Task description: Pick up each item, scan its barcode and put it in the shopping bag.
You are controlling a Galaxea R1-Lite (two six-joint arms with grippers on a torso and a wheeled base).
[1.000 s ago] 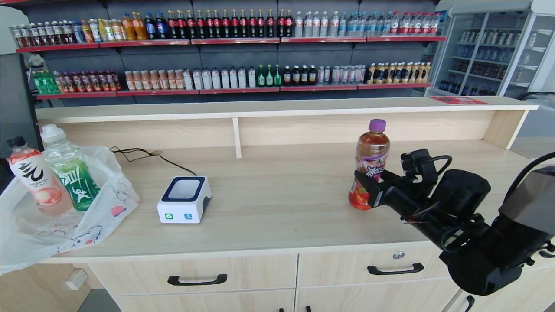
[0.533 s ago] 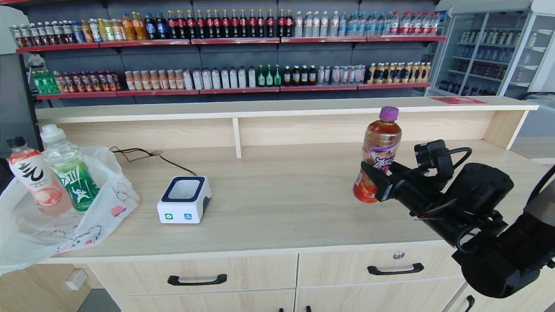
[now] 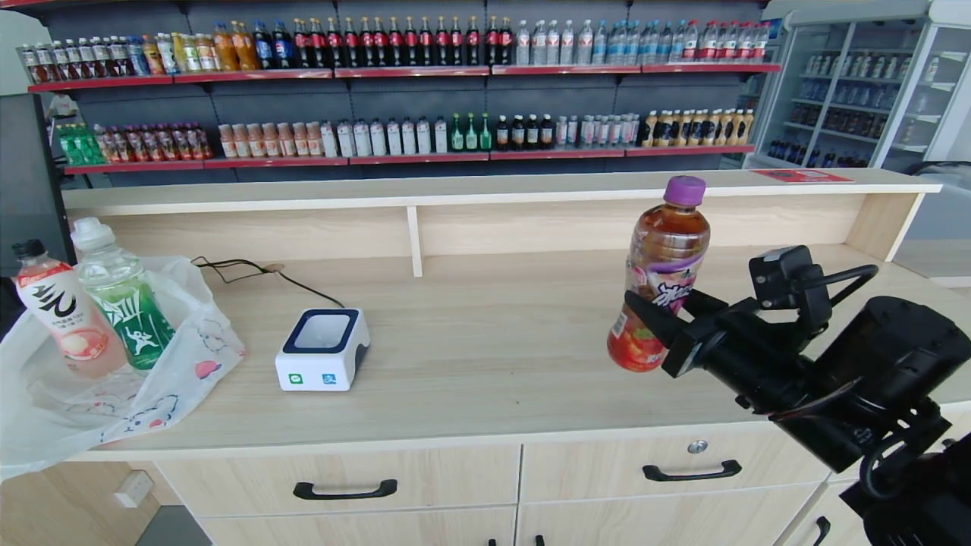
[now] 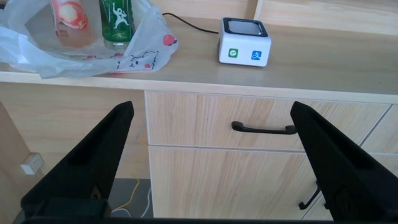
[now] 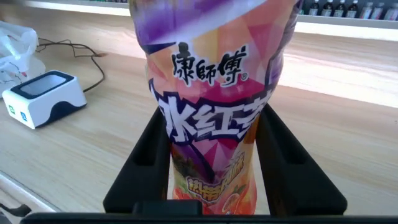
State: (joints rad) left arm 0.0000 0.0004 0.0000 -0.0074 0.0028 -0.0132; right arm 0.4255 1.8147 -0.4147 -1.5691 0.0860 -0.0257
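At the near edge, the left gripper (image 4: pixel 211 109) points level just above counter height in front of the pale wooden drawers (image 4: pixel 249 118), its two black fingers spread wide with nothing between them; to the right, the right gripper (image 3: pixel 667 307) is clamped on the lower body of a tea bottle (image 3: pixel 664 258), one finger on each side of the label, as the right wrist view shows from close behind the fingers (image 5: pixel 152 155); the bottle, amber with a purple cap and a pink and purple label, is held slightly tilted above the right part of the wooden counter (image 3: pixel 485 341); left of centre on the counter sits a small white scanner (image 3: pixel 322 349) with a dark-framed window facing up, well apart from the held bottle; farther left, at the counter's end, a clear printed shopping bag (image 3: pixel 190 341) lies open with two bottles standing in it side by side, a pink one (image 3: pixel 61 311) with a black cap and a green one (image 3: pixel 121 296) with a white cap; a black cable (image 3: pixel 250 269) runs from behind the scanner toward the bag; behind the counter rises a wooden ledge (image 3: pixel 485 189); beyond it, red-edged shelves (image 3: pixel 410 72) carry rows of drinks, and a glass-door fridge (image 3: pixel 850 91) stands at far right.
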